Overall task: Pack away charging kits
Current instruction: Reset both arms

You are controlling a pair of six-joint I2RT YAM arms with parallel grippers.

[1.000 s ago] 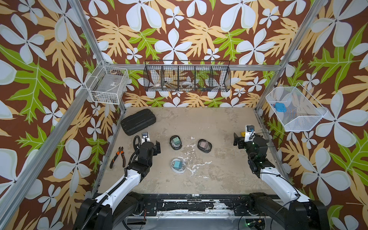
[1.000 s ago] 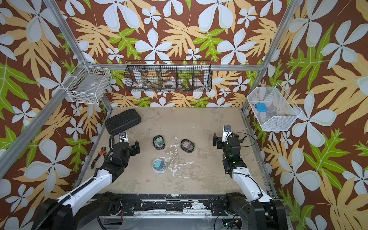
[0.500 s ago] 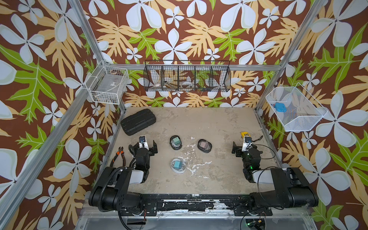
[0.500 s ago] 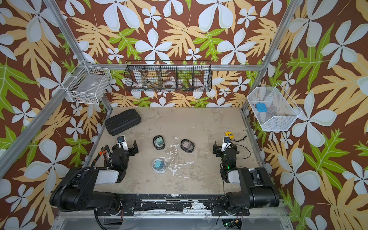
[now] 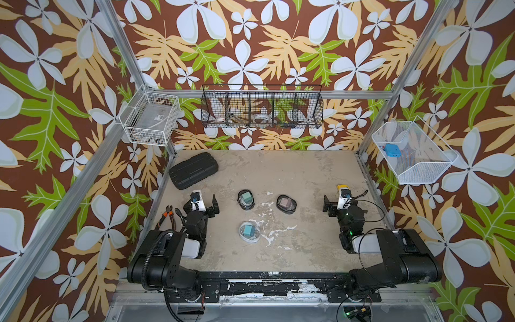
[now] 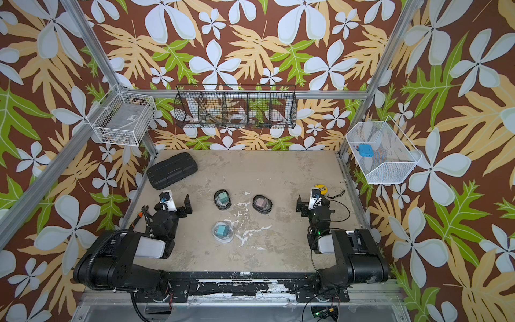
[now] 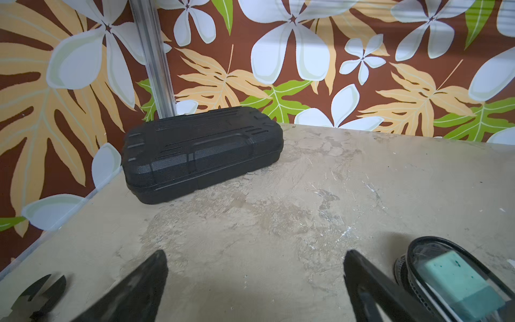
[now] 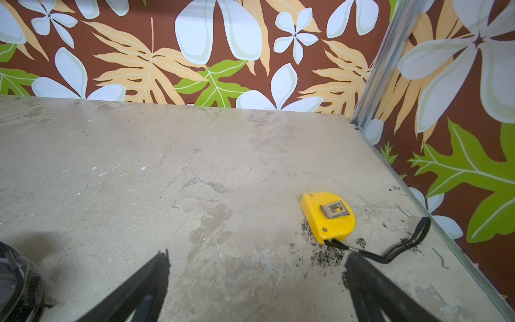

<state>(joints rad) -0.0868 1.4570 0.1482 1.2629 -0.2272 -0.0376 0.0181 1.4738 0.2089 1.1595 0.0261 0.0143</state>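
Three charging kits lie on the table between the arms. A black-rimmed pouch [image 5: 245, 199] [image 6: 222, 199] [image 7: 457, 281] holds a mint green plug. Another black-rimmed pouch [image 5: 286, 203] [image 6: 261, 203] holds a dusty pink plug; its rim [image 8: 16, 278] shows in the right wrist view. Nearer the front, a clear pouch [image 5: 249, 231] [image 6: 222, 232] holds a teal plug. My left gripper [image 5: 201, 202] [image 7: 255, 259] is open and empty, just left of the mint pouch. My right gripper [image 5: 338, 199] [image 8: 257, 256] is open and empty, right of the pink pouch.
A black ribbed case [image 5: 193, 170] [image 7: 200, 153] lies at the back left. Pliers [image 5: 167, 216] lie by the left edge, and a yellow tape measure [image 5: 340, 187] [image 8: 327, 217] lies beyond the right gripper. Wire baskets [image 5: 262, 107] hang on the walls; the right one [image 5: 412, 164] holds a blue gadget [image 5: 391, 149].
Both arms have folded back toward the front rail and the right gripper has dropped lower, both still open. The pouches have not moved.
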